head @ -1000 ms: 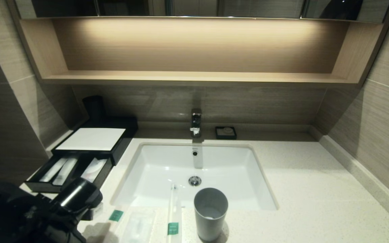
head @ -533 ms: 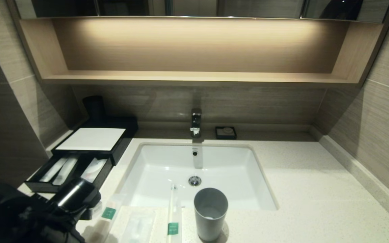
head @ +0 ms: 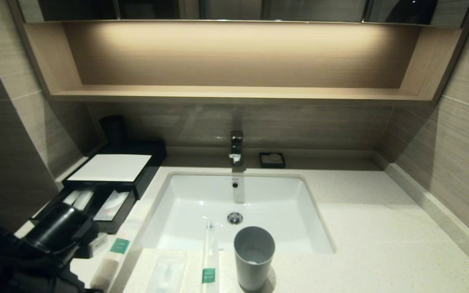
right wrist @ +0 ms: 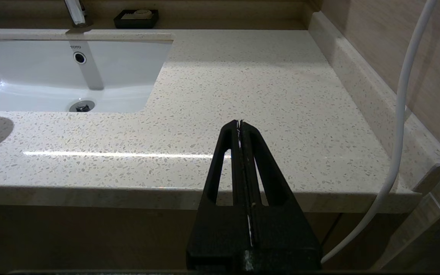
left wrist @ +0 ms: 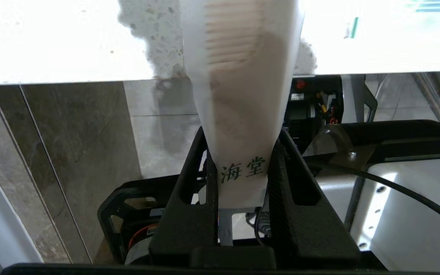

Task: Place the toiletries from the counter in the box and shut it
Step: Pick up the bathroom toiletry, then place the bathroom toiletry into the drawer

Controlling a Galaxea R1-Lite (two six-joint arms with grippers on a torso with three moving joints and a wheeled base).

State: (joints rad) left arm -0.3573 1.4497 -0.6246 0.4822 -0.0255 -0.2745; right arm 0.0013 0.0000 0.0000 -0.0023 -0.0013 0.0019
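Note:
My left gripper (left wrist: 241, 152) is shut on the end of a comb in a frosted sleeve, which sticks out past the fingertips. In the head view this comb (head: 117, 249), with its green band, hangs at the left gripper (head: 103, 246) just in front of the box's open drawer (head: 117, 219). The black box (head: 110, 167) has a white top panel. A stick (head: 209, 260) lies on the counter (head: 360, 228) at the sink's front rim. A translucent packet (head: 165, 272) lies left of it. My right gripper (right wrist: 240, 124) is shut and empty, low at the counter's (right wrist: 262, 88) front edge.
A grey cup (head: 254, 256) stands on the counter right of the stick. The white sink (head: 283, 211) with its faucet (head: 236, 146) fills the middle. A small black soap dish (head: 272, 160) sits behind it. White items (head: 112, 201) lie in the drawer compartments.
My left gripper has closed on the comb and carried it left and back, off the counter towards the open drawer. Everything else is as before.

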